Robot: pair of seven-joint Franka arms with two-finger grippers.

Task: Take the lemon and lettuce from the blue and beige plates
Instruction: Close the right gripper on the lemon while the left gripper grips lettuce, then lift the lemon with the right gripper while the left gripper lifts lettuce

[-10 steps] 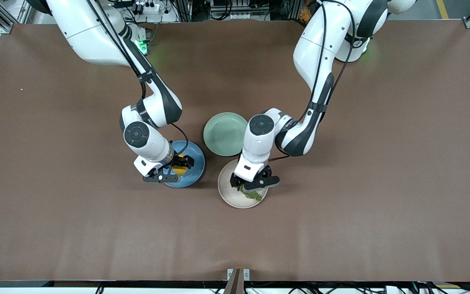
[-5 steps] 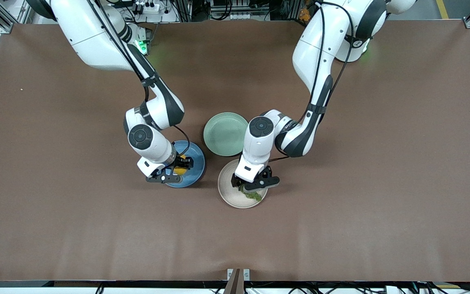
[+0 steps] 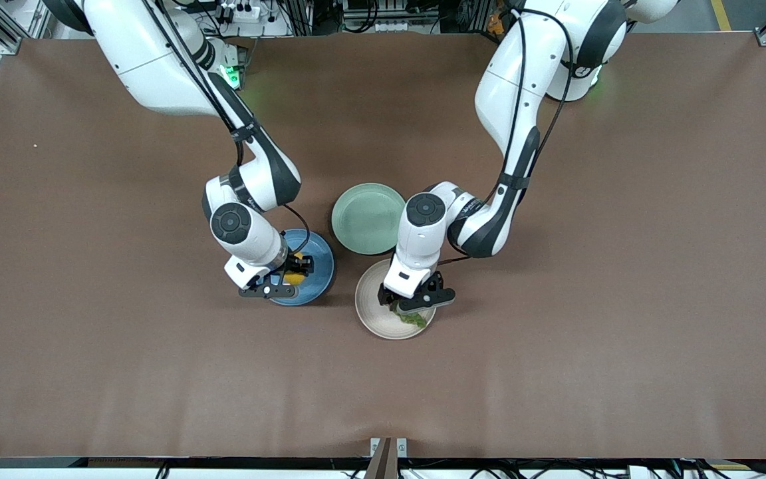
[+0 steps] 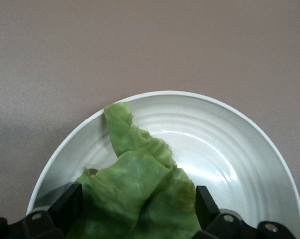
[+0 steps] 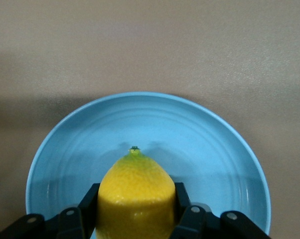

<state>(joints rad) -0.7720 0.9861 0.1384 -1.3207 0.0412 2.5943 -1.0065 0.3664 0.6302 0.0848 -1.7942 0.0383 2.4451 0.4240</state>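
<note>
The smooth oval yellow lemon [image 5: 134, 199] is clamped at its middle by the right gripper [image 3: 288, 274] over the round blue plate [image 3: 320, 274] — firm, likely slippery. The soft crinkled green lettuce leaf [image 4: 140, 194] — limp, tearable — is between the open fingers of the left gripper [image 3: 401, 305] over the beige plate [image 3: 370, 313], mid-table.

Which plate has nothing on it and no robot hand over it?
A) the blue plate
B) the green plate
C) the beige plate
B: the green plate lies bare, while the right gripper has its fingers around the lemon over the blue plate, and the left gripper is open around the lettuce over the beige plate.
</note>
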